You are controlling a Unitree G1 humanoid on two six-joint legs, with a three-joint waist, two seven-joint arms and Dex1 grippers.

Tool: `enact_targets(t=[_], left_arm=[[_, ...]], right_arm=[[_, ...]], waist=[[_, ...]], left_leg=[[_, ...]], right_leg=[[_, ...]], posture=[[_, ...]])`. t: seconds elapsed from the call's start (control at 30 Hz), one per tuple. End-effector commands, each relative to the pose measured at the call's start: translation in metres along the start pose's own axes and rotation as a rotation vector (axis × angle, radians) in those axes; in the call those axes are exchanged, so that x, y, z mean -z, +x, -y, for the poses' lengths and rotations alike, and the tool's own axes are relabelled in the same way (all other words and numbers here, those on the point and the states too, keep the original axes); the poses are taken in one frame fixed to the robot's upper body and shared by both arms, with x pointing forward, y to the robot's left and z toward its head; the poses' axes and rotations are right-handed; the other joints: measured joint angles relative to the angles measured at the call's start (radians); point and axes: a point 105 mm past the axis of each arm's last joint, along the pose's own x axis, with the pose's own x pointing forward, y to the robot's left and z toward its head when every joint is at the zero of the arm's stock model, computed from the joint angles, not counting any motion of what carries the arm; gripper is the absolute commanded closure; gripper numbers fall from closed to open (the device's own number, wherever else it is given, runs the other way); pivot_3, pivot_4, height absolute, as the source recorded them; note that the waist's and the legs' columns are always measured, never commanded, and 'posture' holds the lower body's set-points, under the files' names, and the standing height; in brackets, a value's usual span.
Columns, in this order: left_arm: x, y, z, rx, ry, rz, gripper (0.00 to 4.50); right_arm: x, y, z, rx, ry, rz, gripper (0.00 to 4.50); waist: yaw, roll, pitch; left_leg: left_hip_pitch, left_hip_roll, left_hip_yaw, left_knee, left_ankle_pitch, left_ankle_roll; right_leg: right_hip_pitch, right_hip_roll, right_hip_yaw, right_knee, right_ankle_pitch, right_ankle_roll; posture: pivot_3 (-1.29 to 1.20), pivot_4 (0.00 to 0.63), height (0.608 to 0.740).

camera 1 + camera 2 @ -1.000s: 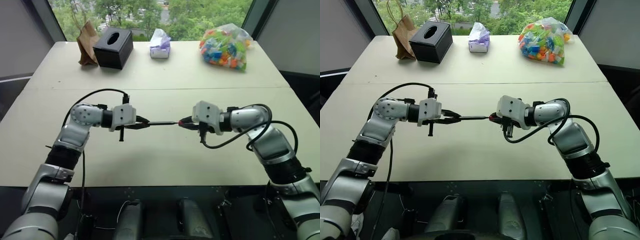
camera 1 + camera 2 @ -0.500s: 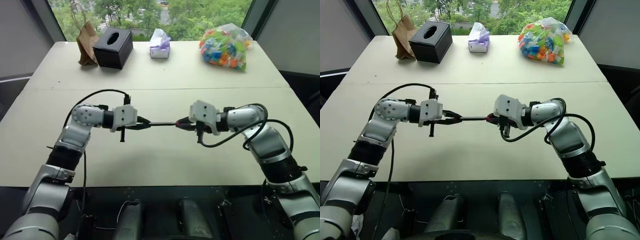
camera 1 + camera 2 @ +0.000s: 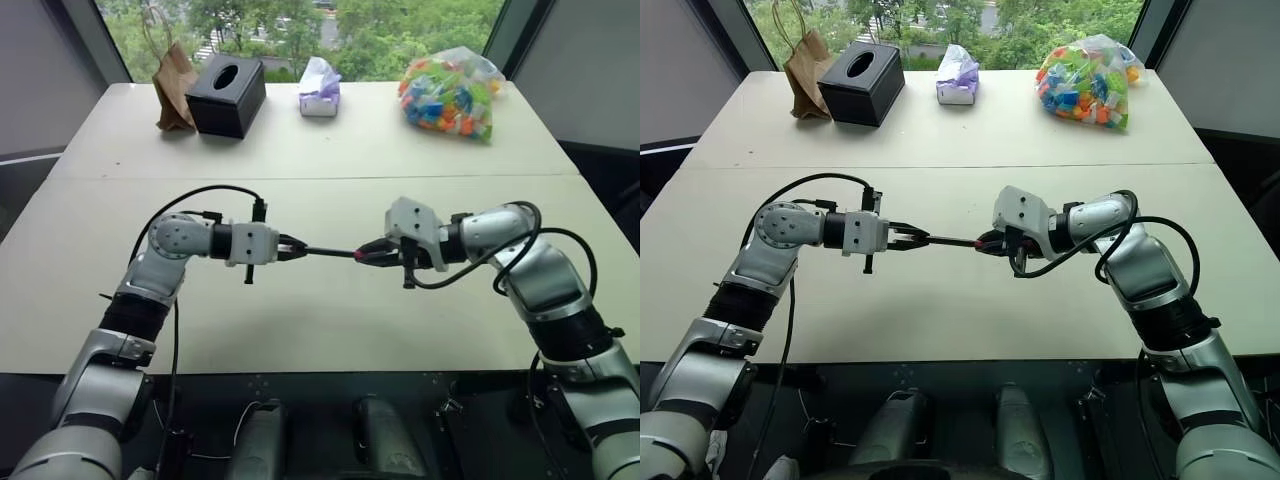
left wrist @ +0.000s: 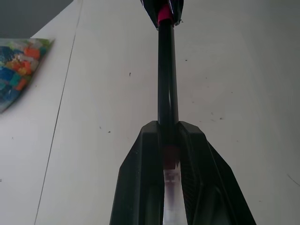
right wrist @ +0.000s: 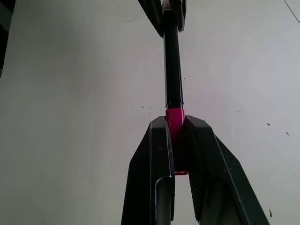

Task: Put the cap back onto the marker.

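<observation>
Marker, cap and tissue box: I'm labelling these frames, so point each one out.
marker (image 3: 328,251): left eye view, mid-barrel.
cap (image 5: 175,123): right wrist view, its pink side.
tissue box (image 3: 225,95): left eye view, top face.

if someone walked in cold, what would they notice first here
Above the middle of the near table, the left gripper and right gripper face each other, holding the slim black marker stretched between them. The right one is shut on the red-pink cap, which sits against the marker's end. Along the far edge, a bag of colourful pieces stands out at the right.
</observation>
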Motion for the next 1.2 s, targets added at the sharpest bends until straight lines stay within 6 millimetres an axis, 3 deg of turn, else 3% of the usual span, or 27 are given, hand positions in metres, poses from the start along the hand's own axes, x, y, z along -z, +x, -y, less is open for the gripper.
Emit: enact_targets(t=[0.03,0.67,1.2], left_arm=[[-0.022,0.001,-0.018,-0.086,0.053,0.089,4.5],[-0.034,0.01,-0.021,-0.071,0.091,0.134,4.5],[-0.027,0.01,-0.02,-0.027,0.126,0.056,4.5]], right_arm=[[-0.032,0.012,-0.018,-0.095,-0.095,0.098,4.45],[-0.046,0.028,-0.039,-0.19,-0.14,0.122,4.45],[-0.025,0.033,-0.029,-0.157,-0.222,-0.014,4.45]], waist=[[0.001,0.0,0.0],[0.001,0.0,0.0],[0.001,0.0,0.0]], left_leg=[[0.0,0.0,0.0,0.0,0.0,0.0],[0.0,0.0,0.0,0.0,0.0,0.0],[0.0,0.0,0.0,0.0,0.0,0.0]], right_leg=[[0.0,0.0,0.0,0.0,0.0,0.0],[0.0,0.0,0.0,0.0,0.0,0.0],[0.0,0.0,0.0,0.0,0.0,0.0]], posture=[[0.0,0.15,0.74],[0.0,0.15,0.74],[0.0,0.15,0.74]])
